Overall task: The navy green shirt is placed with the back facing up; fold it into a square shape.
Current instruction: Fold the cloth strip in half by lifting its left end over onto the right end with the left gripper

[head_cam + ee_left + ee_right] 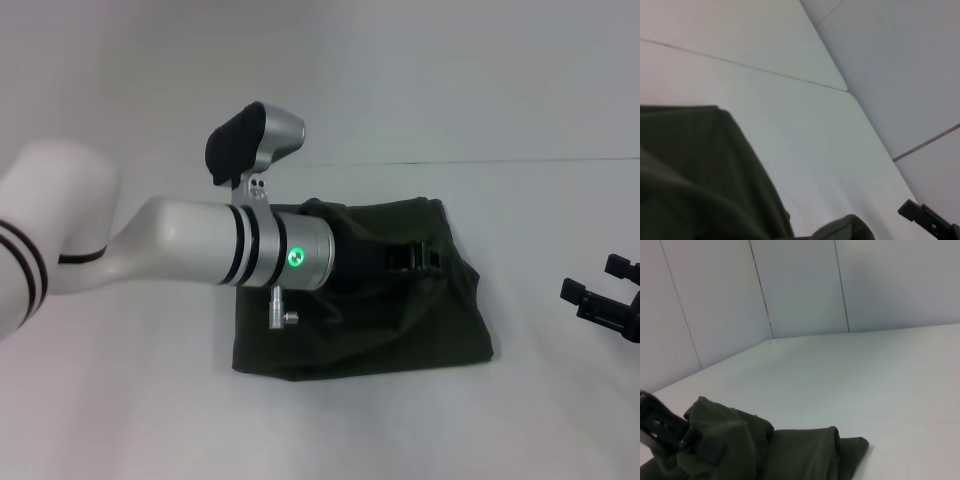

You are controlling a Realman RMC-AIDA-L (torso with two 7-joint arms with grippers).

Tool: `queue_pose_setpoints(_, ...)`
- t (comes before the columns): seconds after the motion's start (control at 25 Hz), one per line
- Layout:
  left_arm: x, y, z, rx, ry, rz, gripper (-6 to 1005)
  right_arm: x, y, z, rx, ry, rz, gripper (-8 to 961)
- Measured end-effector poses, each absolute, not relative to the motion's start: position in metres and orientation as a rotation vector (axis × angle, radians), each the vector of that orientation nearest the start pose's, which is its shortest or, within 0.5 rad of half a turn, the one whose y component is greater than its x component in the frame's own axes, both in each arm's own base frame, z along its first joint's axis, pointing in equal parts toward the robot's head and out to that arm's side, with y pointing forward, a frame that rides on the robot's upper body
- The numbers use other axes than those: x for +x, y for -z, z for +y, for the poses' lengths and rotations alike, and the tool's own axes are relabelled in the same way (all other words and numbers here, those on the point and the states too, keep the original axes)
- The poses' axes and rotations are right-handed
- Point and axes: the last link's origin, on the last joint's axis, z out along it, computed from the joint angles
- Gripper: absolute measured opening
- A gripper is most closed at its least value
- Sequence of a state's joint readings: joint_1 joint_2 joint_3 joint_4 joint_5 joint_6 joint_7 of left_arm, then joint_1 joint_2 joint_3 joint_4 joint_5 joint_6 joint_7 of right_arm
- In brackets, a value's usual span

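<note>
Where shirt bunches, left gripper clamped.

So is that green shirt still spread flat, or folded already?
Folded: the navy green shirt lies as a compact, roughly square bundle on the table, with the left pincer over its top. No sleeves show.

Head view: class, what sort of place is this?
Probably a robot test lab: a bare white table, plain panelled walls, and a left hand over a folded shirt.
</note>
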State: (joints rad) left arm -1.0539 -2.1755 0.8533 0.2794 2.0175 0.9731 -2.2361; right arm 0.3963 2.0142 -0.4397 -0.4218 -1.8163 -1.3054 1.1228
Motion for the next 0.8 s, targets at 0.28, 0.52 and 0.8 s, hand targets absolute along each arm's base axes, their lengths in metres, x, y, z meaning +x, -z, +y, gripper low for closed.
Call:
queue_pose_setpoints(0.28,-0.132,0.126,0.403,-2.495,0.566,-1.634,100,0.355,-0.034,0.317,-2.155,-0.699,0.797,944)
queue_pose_setpoints(0.52,-0.123,0.119,0.400,-2.522,0.683,-1.678,303,0.355,-0.034,0.317,-2.154,-0.701,0.801,944)
queue_pose_setpoints(0.8,-0.110,0.081,0.395,-2.582,1.043,-1.656,762,0.356,-0.035,0.317,-2.147,-0.707,0.809,944)
